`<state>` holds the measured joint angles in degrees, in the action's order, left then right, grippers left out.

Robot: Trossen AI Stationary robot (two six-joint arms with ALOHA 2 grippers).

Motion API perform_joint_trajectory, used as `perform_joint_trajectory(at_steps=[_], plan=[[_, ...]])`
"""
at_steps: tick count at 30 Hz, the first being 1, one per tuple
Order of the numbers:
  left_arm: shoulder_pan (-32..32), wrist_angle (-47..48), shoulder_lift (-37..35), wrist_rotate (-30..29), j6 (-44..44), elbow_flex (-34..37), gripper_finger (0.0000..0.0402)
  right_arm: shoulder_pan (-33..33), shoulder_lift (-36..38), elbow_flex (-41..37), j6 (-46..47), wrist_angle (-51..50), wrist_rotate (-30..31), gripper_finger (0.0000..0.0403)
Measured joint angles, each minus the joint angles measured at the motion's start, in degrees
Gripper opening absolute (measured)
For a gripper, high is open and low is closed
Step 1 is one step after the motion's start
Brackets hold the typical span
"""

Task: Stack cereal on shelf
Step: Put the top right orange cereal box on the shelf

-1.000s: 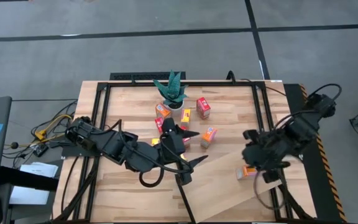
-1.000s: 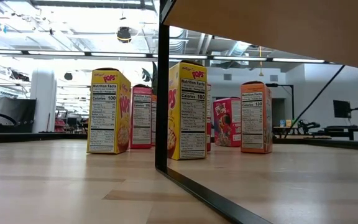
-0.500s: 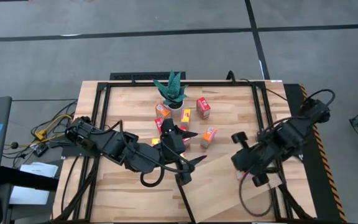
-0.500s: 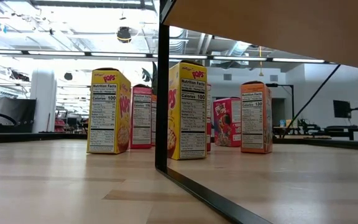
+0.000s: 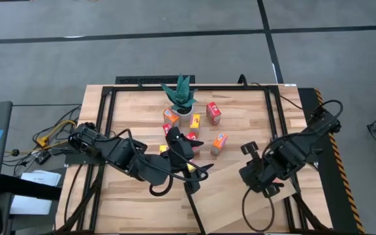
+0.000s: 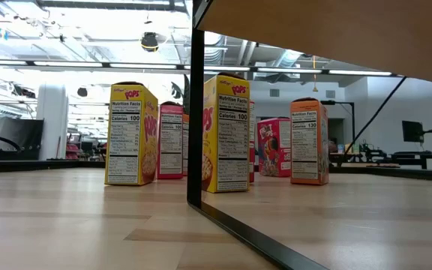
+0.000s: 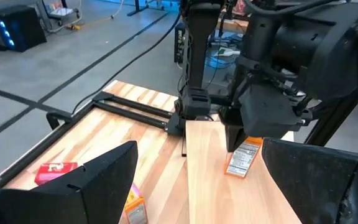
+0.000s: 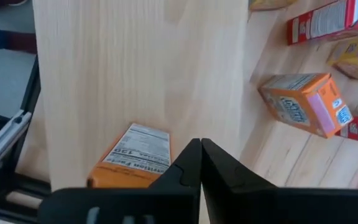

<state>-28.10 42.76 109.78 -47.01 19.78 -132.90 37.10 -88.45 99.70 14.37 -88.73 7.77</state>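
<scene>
**Cereal boxes waiting on a workshop table, one already standing on the shelf board**

Grey concrete floor surrounds a planked wooden tabletop (image 5: 129, 111) seen from above; from table height, an open workshop with bright ceiling lights shows behind it.

At nine o'clock the left arm reaches toward the table's centre. The left gripper (image 5: 198, 171) stands wide open with nothing between its fingers, near the cluster of boxes.

Around the centre and toward twelve o'clock, by a green potted plant (image 5: 180, 94), stand the small cereal boxes: a red box (image 5: 213, 113), a yellow box (image 5: 196, 121) and an orange box (image 5: 219, 143) among them. From table height a yellow Pops box (image 6: 226, 133) stands upright just behind the dark edge of the shelf.

Toward five o'clock lies the shelf (image 5: 230, 209), a pale smooth board. The right gripper (image 5: 261, 187) hangs above it, its fingers pressed together and gripping nothing. In the right wrist view, an orange cereal box (image 8: 132, 158) stands upright on the board to the left of the fingertips.

Judging by their look, these boxes are light, thin cardboard: stiff enough to lift but easily dented and easily tipped. The best hold is probably across the two narrow sides near the middle, with gentle pressure, since the printed faces may be slick.
</scene>
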Motion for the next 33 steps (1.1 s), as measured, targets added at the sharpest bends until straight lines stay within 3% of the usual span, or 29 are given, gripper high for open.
perform_joint_trajectory(at_steps=[6,15,23,33], plan=[[0.0,0.4,0.1,0.2,0.2,0.1,0.0336,2.4,0.2,0.0,3.6,-0.2,-0.3,0.0011],[0.0,0.3,0.1,0.2,0.2,0.1,0.0336,4.2,0.2,0.0,6.2,-1.3,-0.2,0.0032],[0.0,0.3,0.1,0.2,0.3,0.1,0.0336,4.0,1.0,4.5,5.7,-0.2,3.0,0.0007],[0.1,0.3,0.1,0.1,0.5,0.1,0.0336,1.4,-1.0,5.8,4.6,-1.4,2.7,0.0012]])
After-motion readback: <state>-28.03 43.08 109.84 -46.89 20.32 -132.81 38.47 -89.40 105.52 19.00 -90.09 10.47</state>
